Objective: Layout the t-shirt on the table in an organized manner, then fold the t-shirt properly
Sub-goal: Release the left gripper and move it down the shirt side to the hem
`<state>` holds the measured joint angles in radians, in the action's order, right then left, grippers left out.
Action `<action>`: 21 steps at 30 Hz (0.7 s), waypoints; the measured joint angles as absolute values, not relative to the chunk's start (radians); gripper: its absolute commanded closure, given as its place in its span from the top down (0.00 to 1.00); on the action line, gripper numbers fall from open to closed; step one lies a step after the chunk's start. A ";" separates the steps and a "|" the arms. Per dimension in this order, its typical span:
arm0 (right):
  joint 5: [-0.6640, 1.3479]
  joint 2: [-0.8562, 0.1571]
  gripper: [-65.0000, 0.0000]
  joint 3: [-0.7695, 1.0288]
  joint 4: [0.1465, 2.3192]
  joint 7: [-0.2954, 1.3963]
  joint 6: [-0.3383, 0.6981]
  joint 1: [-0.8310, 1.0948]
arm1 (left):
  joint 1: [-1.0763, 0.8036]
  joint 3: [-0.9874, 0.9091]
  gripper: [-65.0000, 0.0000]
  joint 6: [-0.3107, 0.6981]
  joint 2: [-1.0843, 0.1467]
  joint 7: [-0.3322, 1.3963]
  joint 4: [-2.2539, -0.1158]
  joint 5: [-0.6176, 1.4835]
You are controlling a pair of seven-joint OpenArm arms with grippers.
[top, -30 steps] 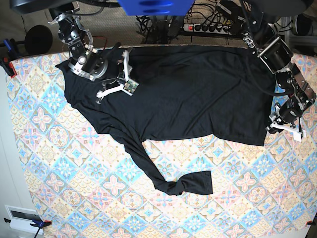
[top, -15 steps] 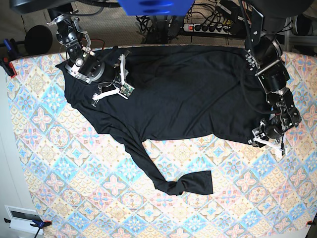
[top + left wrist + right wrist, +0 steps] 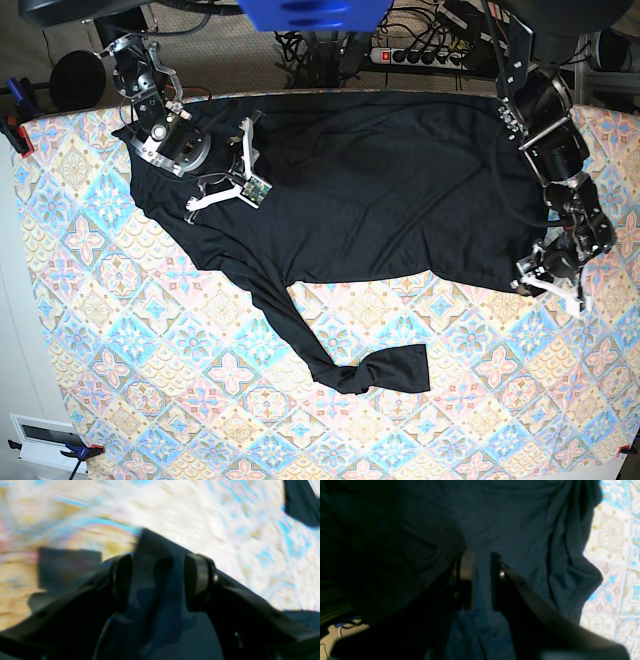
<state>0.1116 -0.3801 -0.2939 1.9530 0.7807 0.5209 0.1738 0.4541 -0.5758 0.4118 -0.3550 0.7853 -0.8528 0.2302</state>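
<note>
The black t-shirt (image 3: 380, 190) lies spread across the far half of the table (image 3: 150, 330). One long sleeve trails toward the front and ends in a twisted bunch (image 3: 375, 370). My left gripper (image 3: 548, 282) sits at the shirt's lower right hem corner. In the blurred left wrist view it (image 3: 158, 565) is open, and a flap of the t-shirt (image 3: 157, 592) lies loose between the fingers (image 3: 197, 572). My right gripper (image 3: 228, 168) hovers over the shirt's upper left part. In the right wrist view it (image 3: 482, 562) has its jaws narrowly apart above flat fabric (image 3: 507, 517).
A power strip and cables (image 3: 420, 50) lie beyond the far edge. Red clamps (image 3: 15, 130) hold the cloth at the left edge. A white box (image 3: 45, 440) sits at the front left corner. Bare patterned cloth (image 3: 612, 542) shows beside the shirt.
My left gripper has opened and moved in from the table's right edge toward the hem corner. The right arm drifted slightly. The shirt barely changed.
</note>
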 measured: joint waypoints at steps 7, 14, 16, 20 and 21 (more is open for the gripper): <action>0.112 -0.381 0.16 -0.294 1.953 0.779 0.521 0.171 | 0.440 -0.574 0.51 0.413 -0.372 0.778 -0.853 0.234; 0.112 -0.380 0.16 -0.294 1.952 0.781 0.521 0.171 | 0.388 -0.572 0.51 0.411 -0.354 0.737 -0.860 0.234; 0.112 -0.381 0.16 -0.294 1.951 0.781 0.521 0.171 | 0.373 -0.572 0.50 0.413 -0.352 0.715 -0.864 0.243; 0.112 -0.380 0.16 -0.294 1.951 0.780 0.521 0.171 | 0.356 -0.572 0.40 0.416 -0.335 0.731 -0.878 0.271; 0.112 -0.380 0.16 -0.294 1.951 0.781 0.520 0.171 | 0.355 -0.572 0.37 0.417 -0.335 0.746 -0.878 0.294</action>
<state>0.1116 -0.3801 -0.2943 1.9514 0.7811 0.5201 0.1711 0.3546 -0.5724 0.4171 -0.3351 0.7464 -0.8780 0.2939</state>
